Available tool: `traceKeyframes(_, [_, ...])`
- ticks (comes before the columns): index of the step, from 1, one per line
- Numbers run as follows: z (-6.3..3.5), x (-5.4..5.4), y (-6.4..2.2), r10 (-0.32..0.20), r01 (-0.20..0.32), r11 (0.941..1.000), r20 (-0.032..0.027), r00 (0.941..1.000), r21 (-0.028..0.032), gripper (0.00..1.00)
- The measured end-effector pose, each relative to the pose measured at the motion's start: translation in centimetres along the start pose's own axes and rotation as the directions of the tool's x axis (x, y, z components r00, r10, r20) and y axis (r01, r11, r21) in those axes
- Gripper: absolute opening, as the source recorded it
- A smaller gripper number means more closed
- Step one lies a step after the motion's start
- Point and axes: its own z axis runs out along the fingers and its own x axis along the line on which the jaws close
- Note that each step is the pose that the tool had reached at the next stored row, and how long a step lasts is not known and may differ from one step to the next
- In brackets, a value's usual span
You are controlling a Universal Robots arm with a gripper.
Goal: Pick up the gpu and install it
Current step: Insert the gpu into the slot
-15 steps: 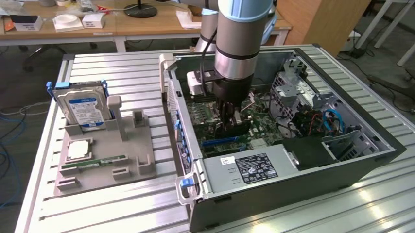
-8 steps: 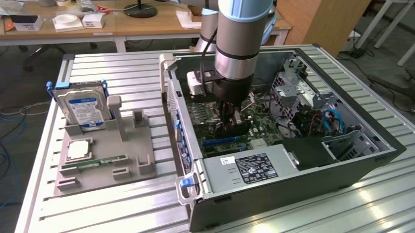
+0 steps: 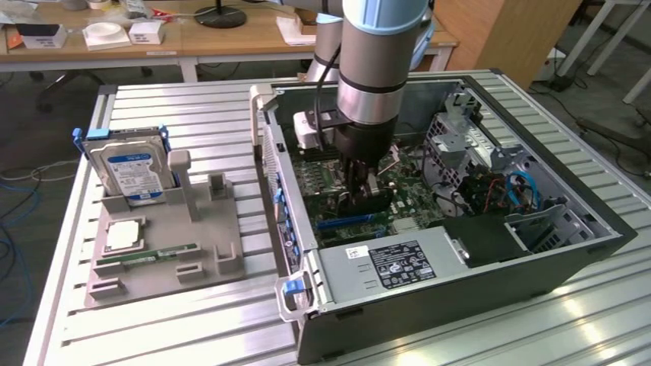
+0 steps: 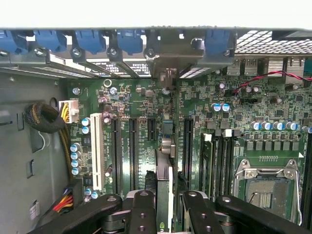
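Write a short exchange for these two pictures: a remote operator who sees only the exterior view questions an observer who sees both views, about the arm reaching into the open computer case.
Operator: From here the arm blocks my sight of its own tip. Does it have the graphics card?
Observer: Yes. The gripper is closed on the graphics card, which shows edge-on between the two fingers.
Operator: Which way does the card run?
Observer: Its metal end lies close to the row of blue latches.
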Motion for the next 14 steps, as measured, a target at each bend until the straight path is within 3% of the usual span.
traceKeyframes(14, [0.58,-0.05,0.04,0.0,0.0,1.0,-0.0004,1.0,-0.0002,0.26])
